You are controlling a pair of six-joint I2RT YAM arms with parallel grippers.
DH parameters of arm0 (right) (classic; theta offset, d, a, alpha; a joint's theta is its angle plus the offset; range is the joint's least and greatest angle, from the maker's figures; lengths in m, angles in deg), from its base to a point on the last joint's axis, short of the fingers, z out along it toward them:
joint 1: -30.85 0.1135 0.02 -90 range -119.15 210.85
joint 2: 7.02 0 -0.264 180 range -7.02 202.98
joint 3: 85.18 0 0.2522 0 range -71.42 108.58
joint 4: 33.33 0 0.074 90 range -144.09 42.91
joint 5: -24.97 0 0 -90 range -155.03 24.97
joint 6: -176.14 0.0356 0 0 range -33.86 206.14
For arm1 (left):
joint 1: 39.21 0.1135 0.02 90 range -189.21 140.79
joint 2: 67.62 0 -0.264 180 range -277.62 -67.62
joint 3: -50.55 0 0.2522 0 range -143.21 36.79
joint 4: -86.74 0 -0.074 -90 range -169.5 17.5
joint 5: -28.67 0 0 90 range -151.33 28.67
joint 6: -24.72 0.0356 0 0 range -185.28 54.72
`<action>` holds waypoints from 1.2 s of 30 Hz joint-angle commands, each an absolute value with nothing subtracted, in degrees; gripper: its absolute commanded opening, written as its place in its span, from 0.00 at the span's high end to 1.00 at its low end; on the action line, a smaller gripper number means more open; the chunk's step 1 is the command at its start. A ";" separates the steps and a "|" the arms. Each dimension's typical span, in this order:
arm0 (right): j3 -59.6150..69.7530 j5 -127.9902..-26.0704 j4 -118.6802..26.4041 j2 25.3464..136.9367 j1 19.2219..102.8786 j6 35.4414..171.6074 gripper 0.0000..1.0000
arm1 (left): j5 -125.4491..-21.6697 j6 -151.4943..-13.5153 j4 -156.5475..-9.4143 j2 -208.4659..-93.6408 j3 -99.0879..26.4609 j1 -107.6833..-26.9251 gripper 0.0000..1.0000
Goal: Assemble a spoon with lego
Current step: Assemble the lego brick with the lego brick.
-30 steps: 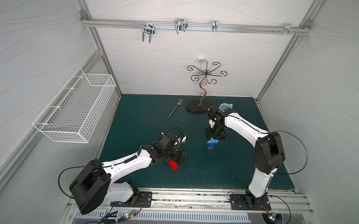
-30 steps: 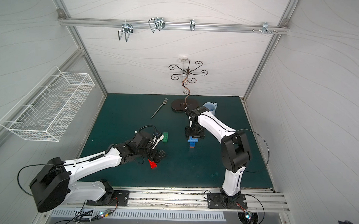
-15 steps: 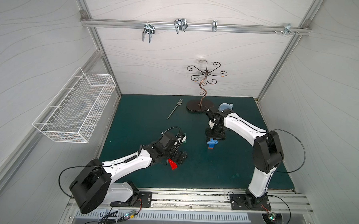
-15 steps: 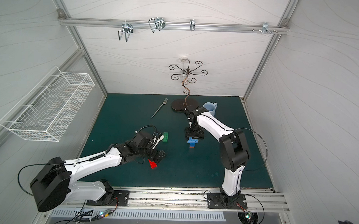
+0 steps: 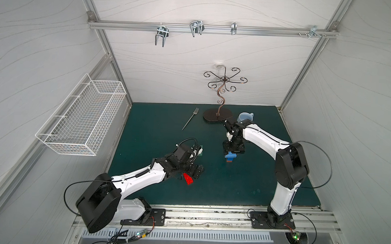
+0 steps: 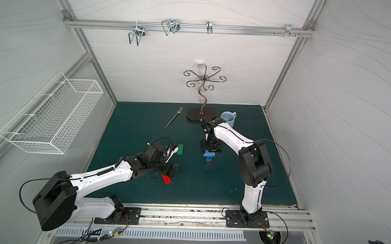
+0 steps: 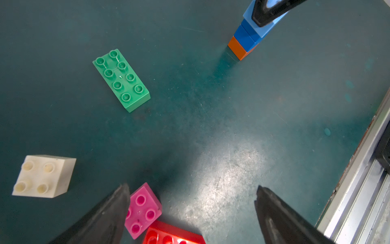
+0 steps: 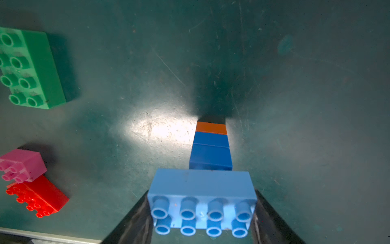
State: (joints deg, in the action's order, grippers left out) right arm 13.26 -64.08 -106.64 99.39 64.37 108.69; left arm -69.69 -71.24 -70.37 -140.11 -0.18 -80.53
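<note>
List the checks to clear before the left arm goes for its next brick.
1. The left gripper open and empty: ok.
2. The right gripper shut on the light blue brick, with the orange-and-blue stem upright on the mat: ok.
3. The green brick lying free, studs up: ok.
4. The pink brick clear of the red brick: not ok, they touch.
5. The cream brick apart from the others: ok.
6. The light blue brick fully seated on the stem: cannot tell.
</note>
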 commanded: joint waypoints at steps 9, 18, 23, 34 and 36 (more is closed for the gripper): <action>11.79 -61.96 -106.41 99.73 65.30 109.51 0.40 | -69.08 -71.37 -71.50 -140.49 -2.75 -80.60 0.02; 12.07 -61.58 -106.59 99.11 65.54 109.96 0.40 | -68.91 -71.52 -71.38 -140.44 -2.50 -80.65 0.02; 11.82 -61.58 -106.33 99.42 65.45 109.96 0.40 | -68.90 -71.63 -71.50 -140.41 -2.41 -80.60 0.02; 12.35 -62.65 -106.63 97.86 65.33 110.26 0.40 | -68.78 -71.61 -71.34 -140.27 -2.27 -80.61 0.02; 12.42 -62.72 -106.61 97.68 65.32 110.29 0.40 | -68.79 -71.70 -71.36 -140.23 -2.36 -80.64 0.02</action>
